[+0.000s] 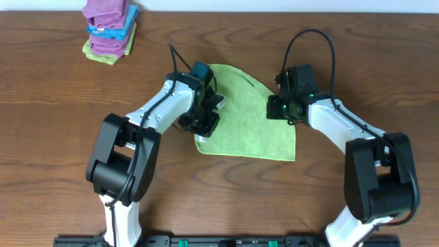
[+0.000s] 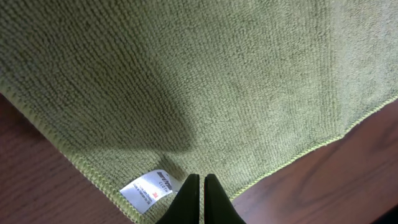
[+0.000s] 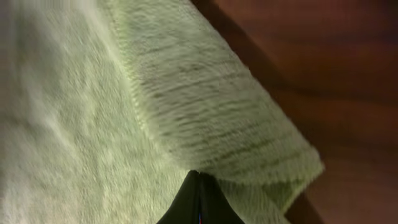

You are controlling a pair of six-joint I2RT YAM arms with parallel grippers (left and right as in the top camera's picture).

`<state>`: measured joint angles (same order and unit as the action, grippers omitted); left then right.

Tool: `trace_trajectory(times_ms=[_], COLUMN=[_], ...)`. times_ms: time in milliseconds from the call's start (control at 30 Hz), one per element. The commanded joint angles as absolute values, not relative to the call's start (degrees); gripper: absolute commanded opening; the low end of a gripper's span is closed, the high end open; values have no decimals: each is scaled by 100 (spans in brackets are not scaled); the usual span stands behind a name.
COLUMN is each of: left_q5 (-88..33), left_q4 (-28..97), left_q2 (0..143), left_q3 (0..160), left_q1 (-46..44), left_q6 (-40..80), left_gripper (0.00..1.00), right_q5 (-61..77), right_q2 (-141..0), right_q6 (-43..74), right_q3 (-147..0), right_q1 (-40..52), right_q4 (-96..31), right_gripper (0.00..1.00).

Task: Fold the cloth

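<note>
– So, how will the cloth handle?

– Soft, light microfibre, no stiffness. It will sag from any pinch and drag on the wood. It is not fragile. The pile should give grip, so slipping is unlikely. A single layer at an edge or corner is the place to take it. A mid-panel grab would only bunch it.

– Where is it lying?

– Mid-table, between the two arms, mostly spread flat. The white label sits at the near left corner.

– Left arm?

– It reaches in from the near left, wrist tipped down over the cloth's left edge. The left claw has its fingers pressed together right at the labelled corner. I cannot tell whether any hem is caught between them, since the cloth around them looks flat.

– Right arm?

– It is bent in from the near right, with the wrist over the cloth's far right edge. The right claw is pinched tight, and the hem rises to its tips and curls over. I judge it has that edge.

– Best holds for the fold?

– Those two points, kept level so that the span between them does not twist.
</note>
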<state>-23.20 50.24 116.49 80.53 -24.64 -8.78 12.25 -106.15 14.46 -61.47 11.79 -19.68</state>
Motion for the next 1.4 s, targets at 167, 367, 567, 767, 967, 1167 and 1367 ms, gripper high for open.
trace_trajectory(times_ms=[167,367,567,767,967,1167,1367], left_q5=[-2335,-2084,-1914,-1841,-1839,-1778,-1732], left_q4=[4851,4799,4779,4685,4685,4687,4812], left_q2=[11688,11688,11688,11688,11688,11688,11688], left_q3=[7559,7382,7358,7358,7358,7358,7352], left_q1=[-2480,-2480,-2480,-2480,-2480,-2480,-2480], left_q6=[-722,-674,-674,-674,-652,-593,-593], left_gripper=[6,6,6,6,6,6,6], right_q5=[1181,963,923,917,926,784,414], right_q2=[-11061,-11246,-11262,-11301,-11546,-11620,-11662], right_q6=[1588,1695,1693,1691,1737,1734,1712], right_q3=[-6455,-6866,-7159,-7161,-7161,-7161,-7164], right_q1=[1116,972,711,639,646,644,633], right_q4=[-1754,-1785,-1909,-1942,-1955,-1944,-1916], right_gripper=[1,2,2,2,2,1,2])
